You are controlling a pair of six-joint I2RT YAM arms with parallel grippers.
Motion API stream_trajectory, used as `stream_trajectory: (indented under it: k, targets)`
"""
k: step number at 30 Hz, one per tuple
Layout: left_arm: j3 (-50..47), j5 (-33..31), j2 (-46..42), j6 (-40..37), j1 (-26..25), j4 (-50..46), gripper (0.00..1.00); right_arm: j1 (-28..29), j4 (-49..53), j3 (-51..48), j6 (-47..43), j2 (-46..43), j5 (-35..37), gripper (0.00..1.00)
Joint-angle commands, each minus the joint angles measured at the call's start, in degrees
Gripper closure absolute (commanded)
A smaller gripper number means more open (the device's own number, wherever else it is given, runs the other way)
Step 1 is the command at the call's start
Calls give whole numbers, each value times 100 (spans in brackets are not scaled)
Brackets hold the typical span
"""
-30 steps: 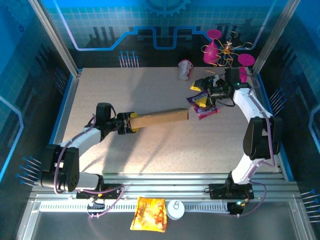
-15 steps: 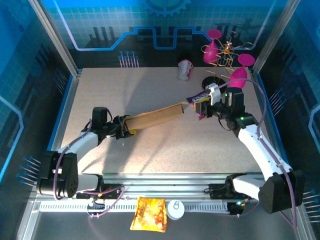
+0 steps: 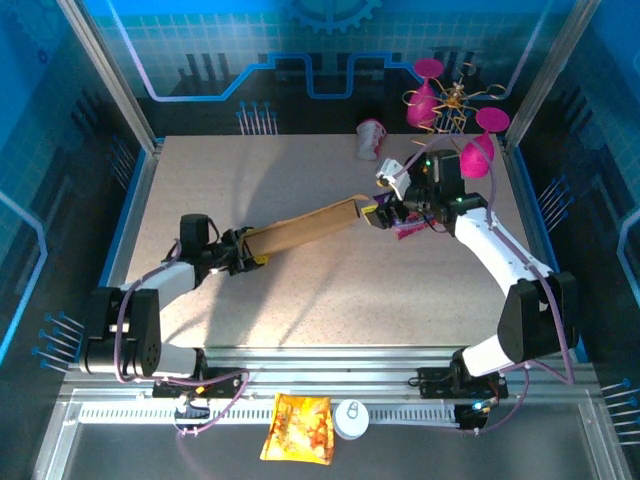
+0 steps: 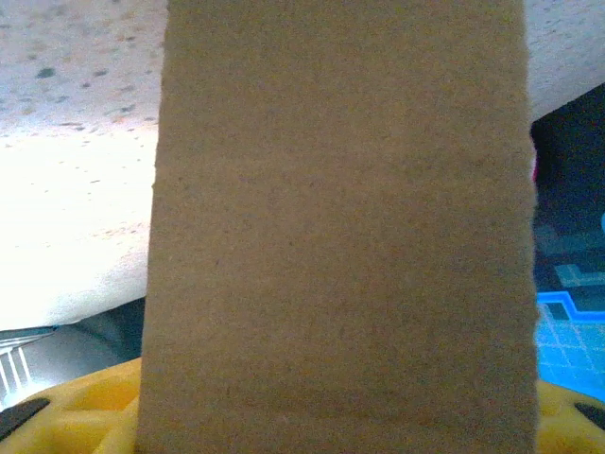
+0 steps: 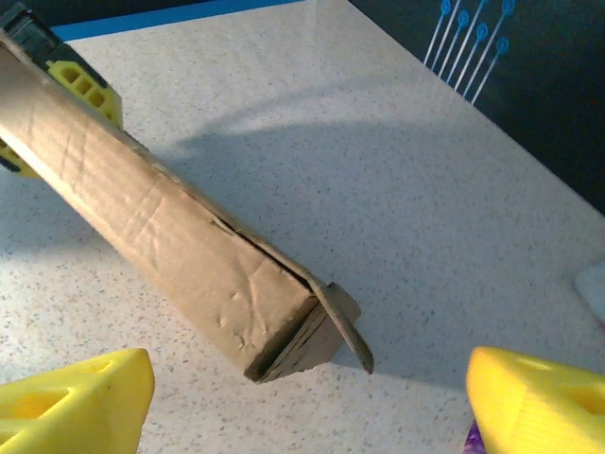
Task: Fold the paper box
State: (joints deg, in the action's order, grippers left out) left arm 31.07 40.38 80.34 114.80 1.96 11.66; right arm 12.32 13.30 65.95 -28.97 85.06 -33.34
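Left gripper [image 3: 248, 252] is clamped on the paper box [image 3: 305, 226] at its left end. Right gripper [image 3: 385, 208] is wide open, empty. Box stretches lengthwise toward it, left to right.

Left pincer [image 3: 252, 249] clamped on paper box [image 3: 305, 226]; right pincer [image 3: 384, 208] spread wide.

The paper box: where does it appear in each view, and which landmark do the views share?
Top external: the paper box slants across the middle of the picture.
Left wrist: the paper box fills the centre.
Right wrist: the paper box runs from upper left to bottom centre.
Shared landmark: the speckled table.
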Motion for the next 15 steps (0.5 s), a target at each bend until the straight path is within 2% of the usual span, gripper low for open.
stream_trajectory:
  k: [1, 5, 10, 13, 15]
  targets:
    - [-69, -365, 345, 1191, 163, -234, 58, -40, -121, 156, -663, 239, -153, 16]
    - [-58, -320, 436, 1176, 235, -210, 58, 30, 844, 1021, -841, 796, -323, 34]
    - [17, -276, 509, 1148, 263, -184, 58, 268, 784, 1128, -845, 1041, 6, 37]
    - [31, -270, 534, 1143, 270, -182, 59, 392, 882, 1292, -851, 1194, 60, 43]
    - [39, -259, 537, 1126, 271, -182, 59, 446, 870, 1365, -780, 1251, 78, 50]
